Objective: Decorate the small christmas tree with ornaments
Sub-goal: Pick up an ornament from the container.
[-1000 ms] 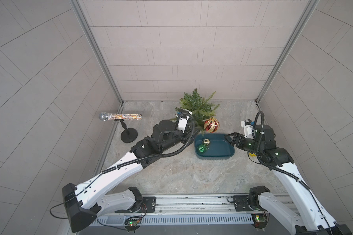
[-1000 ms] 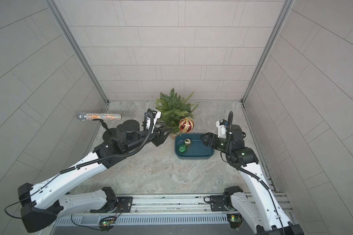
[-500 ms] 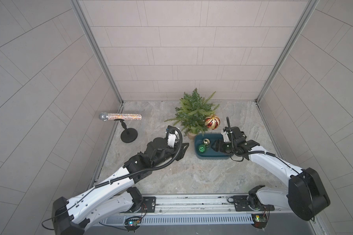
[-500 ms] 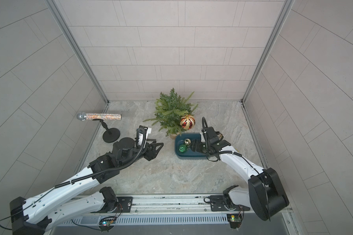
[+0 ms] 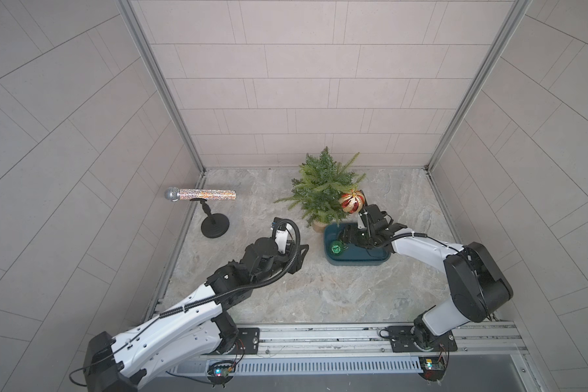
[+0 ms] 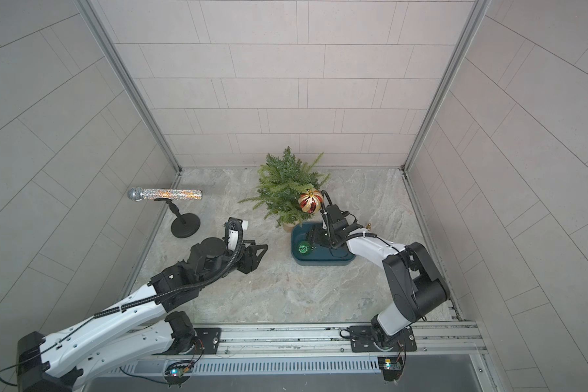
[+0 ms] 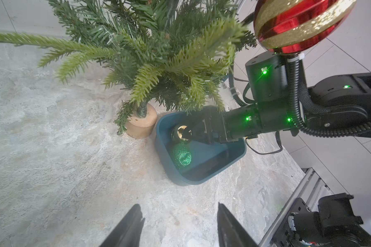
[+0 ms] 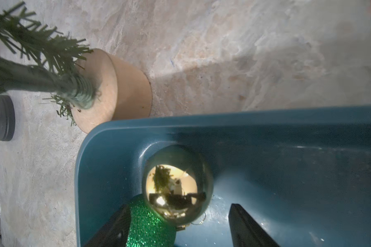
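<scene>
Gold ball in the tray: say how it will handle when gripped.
Likely slippery: the gold ball has a mirror-smooth, round surface. It would probably roll if nudged, though the green ball and the tray corner crowd it.

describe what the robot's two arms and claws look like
The left arm and right arm have glossy white shell links, bulky black cylindrical joints and a ribbed black cable hose outside. Small green indicator lights glow on the right wrist. The left claw and right claw each have two flat black tapering fingers.
</scene>
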